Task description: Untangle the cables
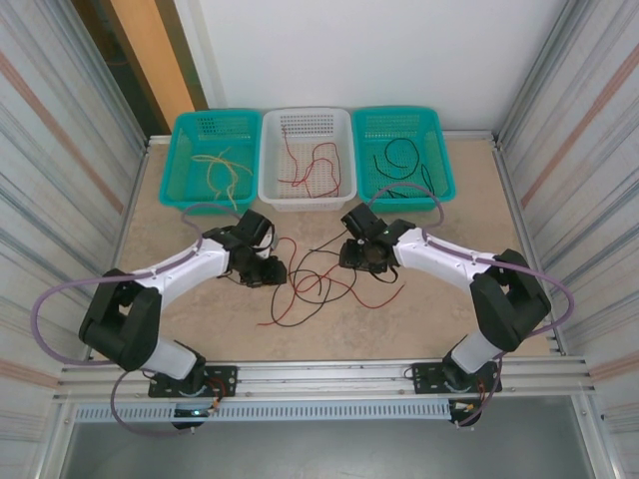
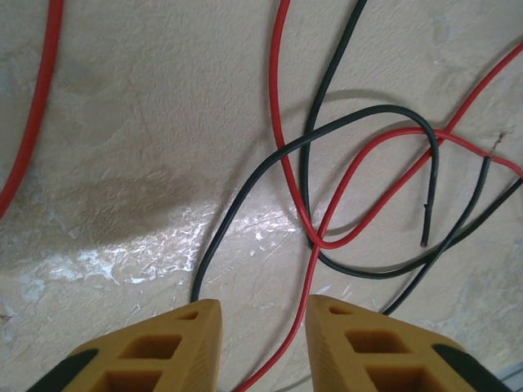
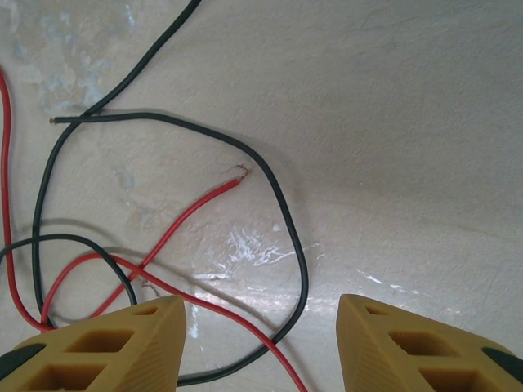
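several tangled cables [image 1: 312, 283] on table [image 1: 419, 334]

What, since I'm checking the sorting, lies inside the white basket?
Loose red cables lie in the white basket, curled across its floor. The strip behind its near wall is hidden.

Top cam high at near side, looks down; wrist cams close over shared cables [image 1: 318, 282].

Tangled cables [image 1: 310, 282] lie on the table [image 1: 419, 319] — baskets [image 1: 270, 185] behind
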`<move>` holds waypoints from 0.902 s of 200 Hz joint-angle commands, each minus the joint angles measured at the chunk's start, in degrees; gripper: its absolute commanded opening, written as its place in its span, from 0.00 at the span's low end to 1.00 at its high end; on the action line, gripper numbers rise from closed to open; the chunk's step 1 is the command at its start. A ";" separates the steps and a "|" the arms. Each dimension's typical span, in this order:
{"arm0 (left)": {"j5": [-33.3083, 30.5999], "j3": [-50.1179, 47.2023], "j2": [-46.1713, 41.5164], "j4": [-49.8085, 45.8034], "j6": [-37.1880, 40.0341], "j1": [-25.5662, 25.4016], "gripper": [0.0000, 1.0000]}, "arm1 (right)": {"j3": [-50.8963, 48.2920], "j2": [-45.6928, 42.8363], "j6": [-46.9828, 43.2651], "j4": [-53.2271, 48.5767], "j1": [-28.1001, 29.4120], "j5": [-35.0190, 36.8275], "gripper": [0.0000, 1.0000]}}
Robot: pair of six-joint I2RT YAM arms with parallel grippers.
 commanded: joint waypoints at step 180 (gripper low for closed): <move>-6.76 9.96 5.43 -5.03 3.10 -3.16 0.39 | 6.43 4.80 -1.52 -4.56 0.14 0.41 0.47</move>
